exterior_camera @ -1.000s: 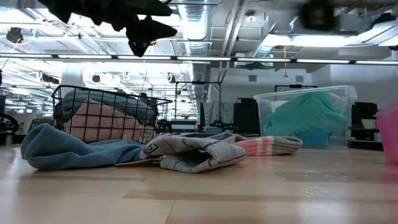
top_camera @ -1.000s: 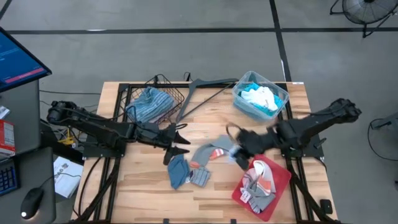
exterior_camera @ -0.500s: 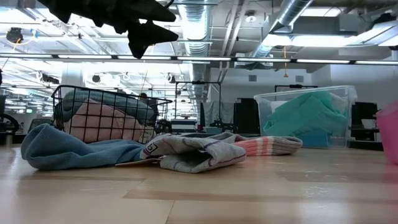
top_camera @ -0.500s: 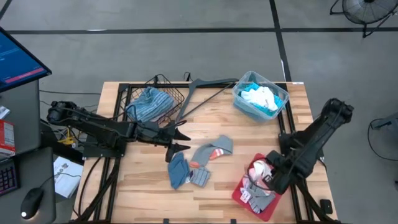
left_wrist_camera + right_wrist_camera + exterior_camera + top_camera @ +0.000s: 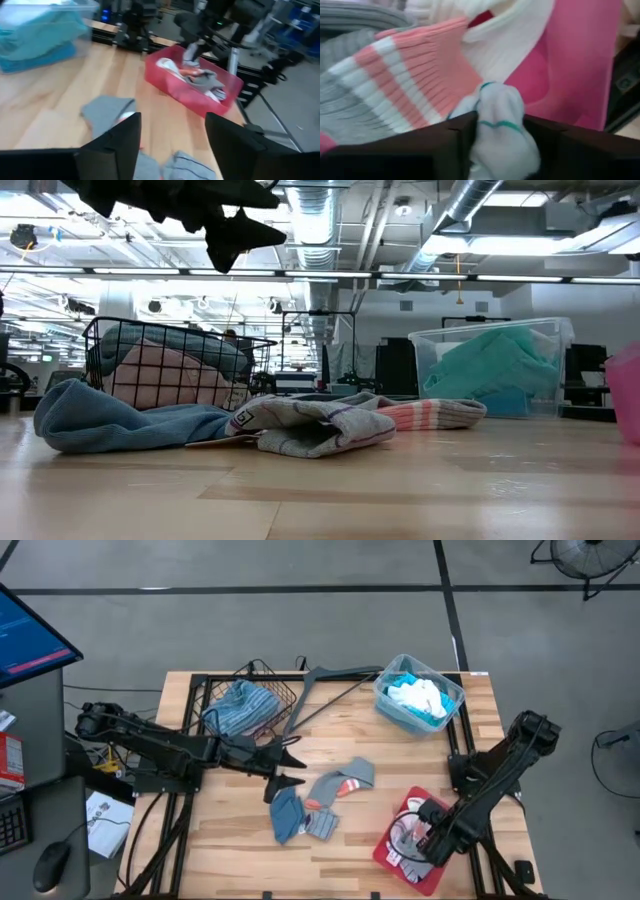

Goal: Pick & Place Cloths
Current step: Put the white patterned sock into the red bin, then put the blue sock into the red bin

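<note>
Lowered into the red tray [image 5: 448,852], right fingers [image 5: 460,135] flank white sock [image 5: 500,130].

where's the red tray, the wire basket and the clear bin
red tray [image 5: 455,825]: high view, bare right rim.
wire basket [image 5: 100,330]: low view, upper left rim wire.
clear bin [image 5: 448,690]: high view, right rim.

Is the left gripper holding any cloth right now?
No. The left gripper hangs open above the table with nothing between its fingers; the grey sock lies below it on the wood.
</note>
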Action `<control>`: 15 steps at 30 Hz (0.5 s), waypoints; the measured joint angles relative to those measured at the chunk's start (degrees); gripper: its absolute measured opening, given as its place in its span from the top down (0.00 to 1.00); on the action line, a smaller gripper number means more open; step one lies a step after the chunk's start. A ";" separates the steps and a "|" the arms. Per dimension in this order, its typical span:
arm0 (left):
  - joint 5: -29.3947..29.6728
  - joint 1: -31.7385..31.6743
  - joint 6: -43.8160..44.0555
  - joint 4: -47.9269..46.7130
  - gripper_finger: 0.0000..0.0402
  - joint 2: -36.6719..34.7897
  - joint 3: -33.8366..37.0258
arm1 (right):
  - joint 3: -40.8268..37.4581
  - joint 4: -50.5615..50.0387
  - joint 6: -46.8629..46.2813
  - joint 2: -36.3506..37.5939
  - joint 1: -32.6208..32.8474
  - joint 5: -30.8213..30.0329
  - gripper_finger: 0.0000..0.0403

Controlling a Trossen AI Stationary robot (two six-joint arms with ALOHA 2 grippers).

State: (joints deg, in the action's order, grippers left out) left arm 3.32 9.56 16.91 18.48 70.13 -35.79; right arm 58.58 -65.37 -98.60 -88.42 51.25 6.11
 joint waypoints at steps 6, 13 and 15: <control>-6.29 2.35 -4.71 -0.42 0.35 0.00 0.00 | 0.03 2.33 1.13 0.63 0.11 -0.09 0.37; -7.77 6.83 -12.02 -10.39 0.28 0.71 0.01 | 0.03 2.68 1.54 1.16 -0.01 -0.20 0.14; -7.72 7.54 -12.15 -10.63 0.28 1.31 0.79 | 0.03 2.85 1.54 1.16 -0.01 -0.20 0.11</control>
State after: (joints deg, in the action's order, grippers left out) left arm -4.40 17.10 4.76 7.85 71.44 -35.00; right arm 58.61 -62.52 -97.06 -87.26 51.24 5.91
